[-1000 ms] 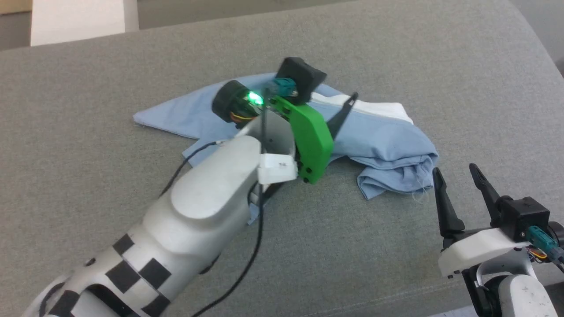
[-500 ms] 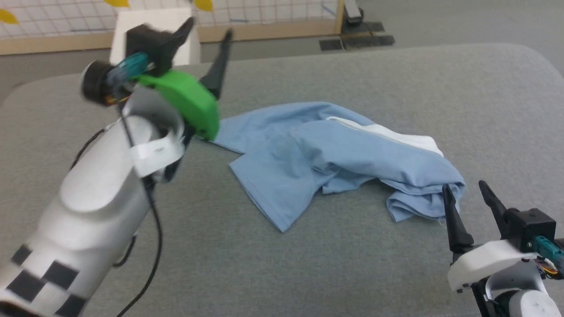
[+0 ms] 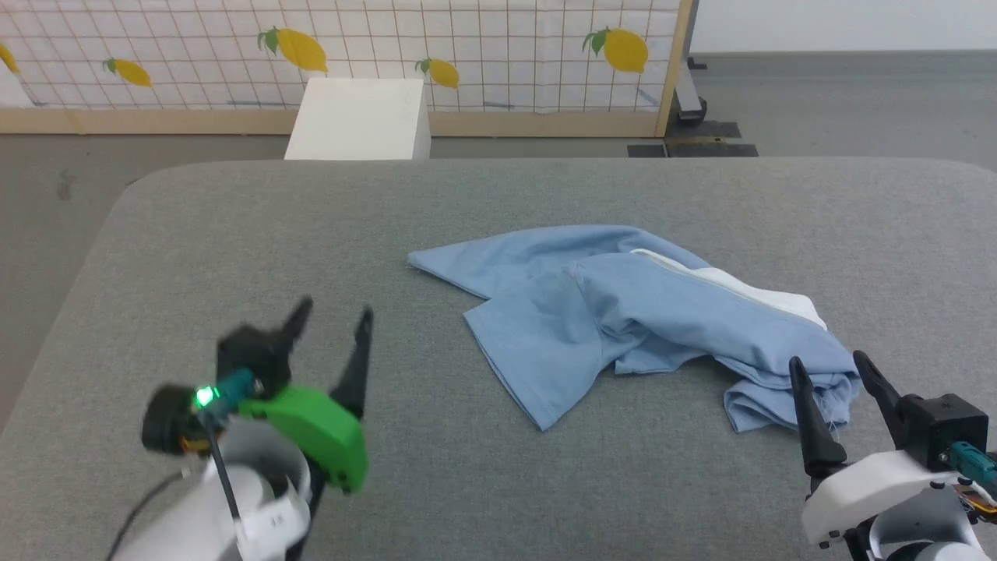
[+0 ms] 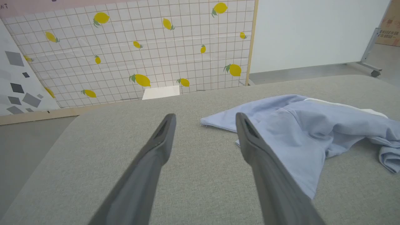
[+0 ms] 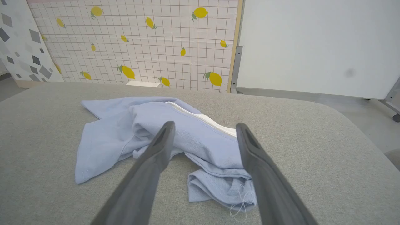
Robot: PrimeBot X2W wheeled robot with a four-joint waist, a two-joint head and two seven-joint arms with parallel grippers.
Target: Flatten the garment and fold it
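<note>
The garment (image 3: 623, 319), a light blue shirt with a white band along one edge, lies crumpled on the grey cushion (image 3: 389, 226), right of centre. It also shows in the left wrist view, garment (image 4: 300, 125), and in the right wrist view, garment (image 5: 150, 131). My left gripper (image 3: 331, 315) stands open at the lower left, well apart from the cloth, nothing between its fingers. At the lower right my right gripper (image 3: 829, 368) is open too, its fingertips just short of the bunched near corner of the shirt.
A white box (image 3: 358, 117) stands on the floor behind the cushion. Behind it runs a screen with a lemon print (image 3: 436, 47) on a wooden frame. The cushion's rounded far corners and left edge fall to grey floor.
My left arm has come off the garment, swung up and left, then dropped to the lower left. The head camera has tilted up, so the scene shifted. The garment lies about as crumpled as before.
</note>
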